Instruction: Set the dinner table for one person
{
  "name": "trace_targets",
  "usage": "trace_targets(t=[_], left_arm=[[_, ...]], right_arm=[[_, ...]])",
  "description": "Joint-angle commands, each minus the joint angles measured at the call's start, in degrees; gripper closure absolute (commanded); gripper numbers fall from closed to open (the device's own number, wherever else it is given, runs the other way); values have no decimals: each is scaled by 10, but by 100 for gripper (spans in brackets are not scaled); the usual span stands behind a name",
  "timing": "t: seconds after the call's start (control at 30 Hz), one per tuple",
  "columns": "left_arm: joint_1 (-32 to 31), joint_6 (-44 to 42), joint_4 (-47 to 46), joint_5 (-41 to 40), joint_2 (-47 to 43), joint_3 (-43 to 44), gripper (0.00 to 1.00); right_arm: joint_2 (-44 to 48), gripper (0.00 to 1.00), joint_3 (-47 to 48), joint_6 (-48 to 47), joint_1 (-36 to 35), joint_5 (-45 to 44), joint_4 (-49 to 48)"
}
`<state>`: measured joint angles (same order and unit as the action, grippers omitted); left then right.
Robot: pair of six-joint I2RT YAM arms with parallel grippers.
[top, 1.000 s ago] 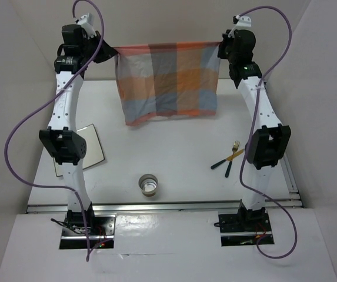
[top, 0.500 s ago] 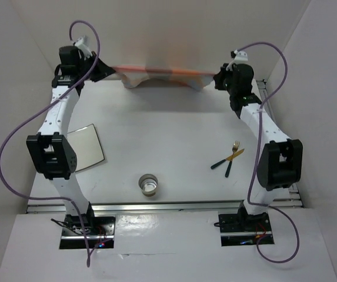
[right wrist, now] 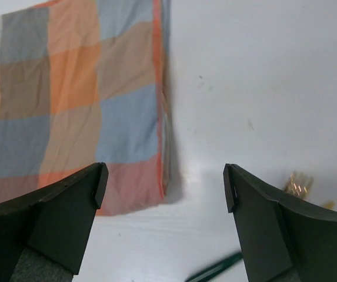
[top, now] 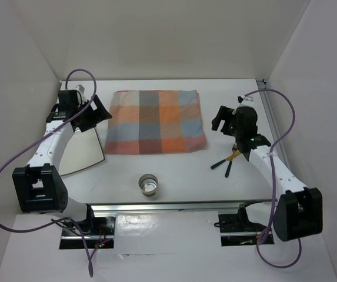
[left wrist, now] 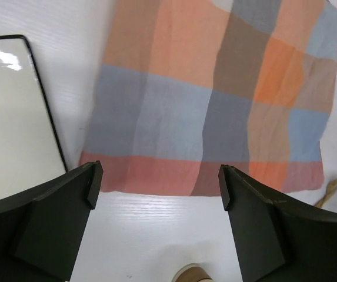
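Mat [top: 156, 121] newly flat; pincers [left wrist: 159, 179] [right wrist: 165, 179] wide, empty

Plain and evenly lit, from where I sit
I see a pale back wall [top: 156, 35] meet the left wall [top: 9, 82] and right wall [top: 324, 70]; shadows are soft.

Our arms stretch forward and low, elbows folded back by the bases. Our left end effector [left wrist: 159, 178] points downward, jaws spread wide, holding nothing; our right end effector [right wrist: 165, 178] does likewise.
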<state>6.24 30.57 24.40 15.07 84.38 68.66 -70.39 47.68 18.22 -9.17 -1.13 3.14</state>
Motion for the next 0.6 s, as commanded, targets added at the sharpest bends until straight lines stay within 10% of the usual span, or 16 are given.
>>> trace_targets(t=[0.0, 0.07, 0.23, 0.27, 0.33, 0.4, 0.5, 0.57], left_arm=[[-1, -17, 28, -70, -46, 34, 0], [-1, -17, 28, -80, -58, 47, 0], [-18, -40, 28, -51, -29, 66, 14], [-33, -40, 35, -51, -13, 73, 57], [-46, -34, 42, -51, 44, 78, 98], [-56, -29, 48, -43, 85, 86, 100], [-76, -24, 48, -50, 149, 92, 100], [-76, -24, 42, -48, 181, 92, 100]], right_arm=[[62, 10, -21, 63, -4, -95, 75], [87, 11, -22, 63, 3, -75, 67], [13, 50, 70, 74, -15, 16, 76], [-43, 59, 94, 74, -25, 48, 97], [-105, 74, 172, 61, -63, 48, 136], [-184, 88, 209, 67, -79, 32, 186], [-242, 81, 226, 97, -84, 31, 209], [-251, 49, 217, 119, -78, 23, 220]])
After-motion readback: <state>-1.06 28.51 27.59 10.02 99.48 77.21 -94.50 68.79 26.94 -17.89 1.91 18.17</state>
